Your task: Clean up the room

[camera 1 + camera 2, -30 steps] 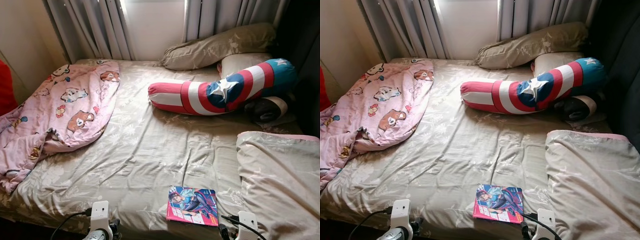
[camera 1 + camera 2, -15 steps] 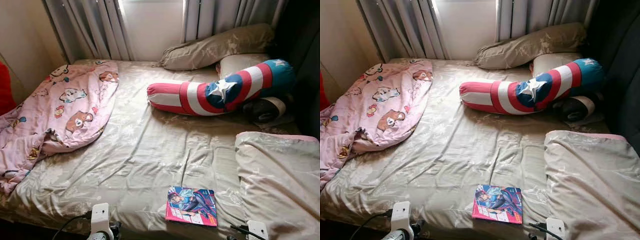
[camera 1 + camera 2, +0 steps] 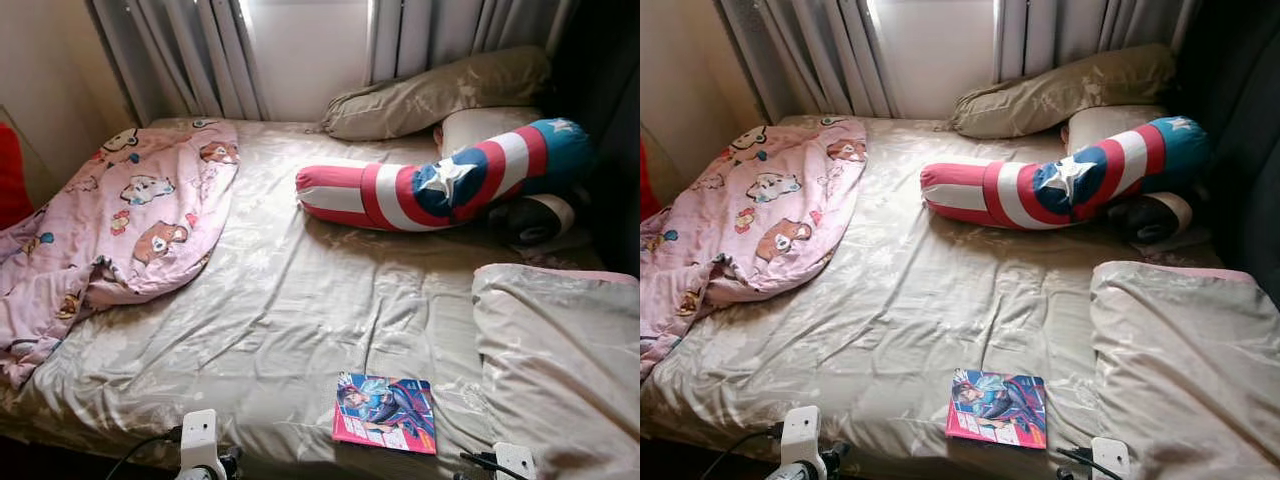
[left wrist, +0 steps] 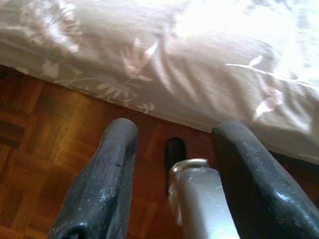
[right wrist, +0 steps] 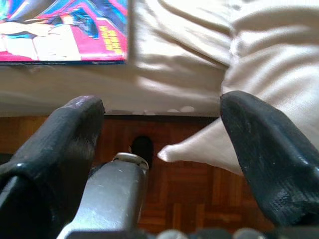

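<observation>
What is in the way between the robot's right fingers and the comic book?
Nothing visible. The right gripper is open, low by the bed's edge, and the comic book lies flat on the sheet just beyond it, uncovered.

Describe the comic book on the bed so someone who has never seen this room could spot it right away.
Start at the wide bed with the beige floral sheet, which runs up to the curtained window. Come down to its near edge, just left of the folded beige duvet. There a thin comic book with a glossy blue and pink cover lies flat, the one small, stiff, brightly printed thing among soft bedding.
</observation>
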`<state>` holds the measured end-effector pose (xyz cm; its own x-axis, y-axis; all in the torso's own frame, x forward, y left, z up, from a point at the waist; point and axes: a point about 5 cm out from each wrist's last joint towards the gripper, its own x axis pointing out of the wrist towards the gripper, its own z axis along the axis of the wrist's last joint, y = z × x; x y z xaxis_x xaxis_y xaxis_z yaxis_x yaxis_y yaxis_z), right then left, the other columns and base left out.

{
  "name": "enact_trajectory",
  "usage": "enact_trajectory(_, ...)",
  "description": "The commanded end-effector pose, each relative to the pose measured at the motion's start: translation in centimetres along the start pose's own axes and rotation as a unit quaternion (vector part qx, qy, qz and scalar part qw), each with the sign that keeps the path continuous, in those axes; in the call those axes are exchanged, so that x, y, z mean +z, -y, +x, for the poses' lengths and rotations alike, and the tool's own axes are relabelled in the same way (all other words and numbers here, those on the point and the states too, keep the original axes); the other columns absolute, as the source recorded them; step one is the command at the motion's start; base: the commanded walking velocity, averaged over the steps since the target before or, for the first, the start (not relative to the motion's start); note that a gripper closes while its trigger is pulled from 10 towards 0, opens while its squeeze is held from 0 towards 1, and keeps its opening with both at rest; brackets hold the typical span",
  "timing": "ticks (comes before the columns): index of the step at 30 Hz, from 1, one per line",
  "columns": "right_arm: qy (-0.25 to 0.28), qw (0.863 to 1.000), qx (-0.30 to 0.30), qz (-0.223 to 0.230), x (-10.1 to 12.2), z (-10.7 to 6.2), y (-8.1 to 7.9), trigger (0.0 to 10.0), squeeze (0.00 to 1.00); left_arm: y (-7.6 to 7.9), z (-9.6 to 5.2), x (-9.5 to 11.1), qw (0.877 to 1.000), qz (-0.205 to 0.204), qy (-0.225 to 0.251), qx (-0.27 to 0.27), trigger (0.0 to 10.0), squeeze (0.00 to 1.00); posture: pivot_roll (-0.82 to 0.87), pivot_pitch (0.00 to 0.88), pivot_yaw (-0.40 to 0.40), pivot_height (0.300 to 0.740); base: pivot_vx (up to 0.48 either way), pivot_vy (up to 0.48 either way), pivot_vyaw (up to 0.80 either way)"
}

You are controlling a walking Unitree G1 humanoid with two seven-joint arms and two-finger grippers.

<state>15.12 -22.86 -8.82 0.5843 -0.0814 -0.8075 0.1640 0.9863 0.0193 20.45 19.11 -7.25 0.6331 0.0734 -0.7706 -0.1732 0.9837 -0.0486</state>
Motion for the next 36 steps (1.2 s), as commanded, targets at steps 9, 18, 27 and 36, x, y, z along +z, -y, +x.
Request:
enact_trajectory(9,-0.009,1.000,0.013,0.004,-0.5,0.0,-0.7,10.0,0.00,-0.8,-0.2,-0.8,1.000,0.001,-0.018,0.010,10.0,0.00,0.02,0.035,0.038,0.740,0.000,0.472,0.00)
enact_trajectory(18,-0.007,1.000,0.013,0.004,-0.4,0.0,-0.7,10.0,0.00,-1.2,-0.2,-0.8,1.000,0.009,-0.022,0.010,10.0,0.00,0.02,0.030,0.041,0.740,0.000,0.473,0.00)
enact_trajectory(27,-0.008,1.000,0.010,0.003,-0.5,0.0,-0.6,10.0,0.00,-2.3,-0.4,-0.9,1.000,0.008,-0.025,0.017,10.0,0.00,0.02,0.016,0.047,0.740,0.000,0.480,0.00)
enact_trajectory(36,-0.006,1.000,0.003,0.005,-0.4,0.0,-0.5,10.0,0.00,-1.6,-0.3,-0.9,1.000,0.008,-0.021,0.013,10.0,0.00,0.03,0.017,0.040,0.740,0.000,0.480,0.00)
